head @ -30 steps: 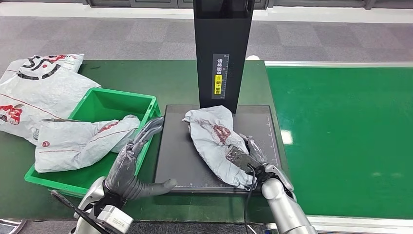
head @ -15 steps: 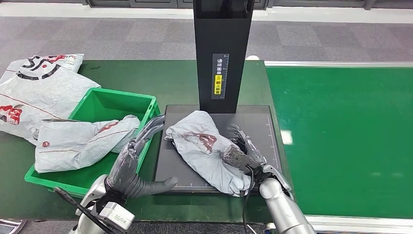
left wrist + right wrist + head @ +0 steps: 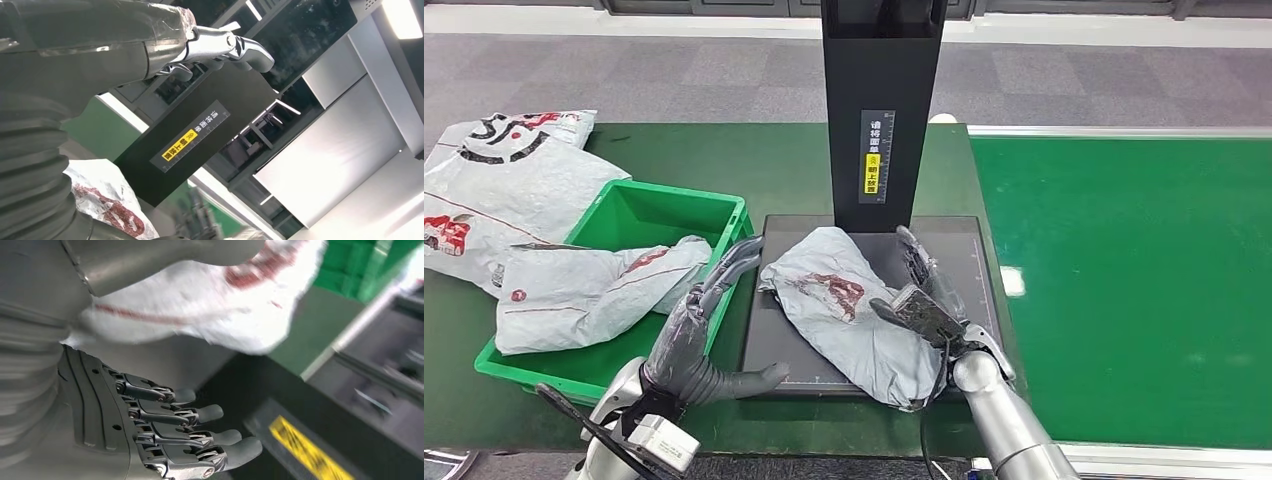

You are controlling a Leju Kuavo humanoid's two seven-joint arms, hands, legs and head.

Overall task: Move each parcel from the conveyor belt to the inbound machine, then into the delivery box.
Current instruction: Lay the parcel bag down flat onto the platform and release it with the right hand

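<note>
One parcel (image 3: pixel 839 310) on scanner | right hand (image 3: pixel 921 295) open beside | wrist view blurred

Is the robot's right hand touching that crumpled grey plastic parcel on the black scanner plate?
Not touching. Head view: the right hand thumb is raised above the grey parcel.

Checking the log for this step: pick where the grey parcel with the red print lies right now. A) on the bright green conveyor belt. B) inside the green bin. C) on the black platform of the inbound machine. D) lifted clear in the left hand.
C: the grey parcel lies on the black platform at the foot of the machine's column, with the right hand at its side.
</note>
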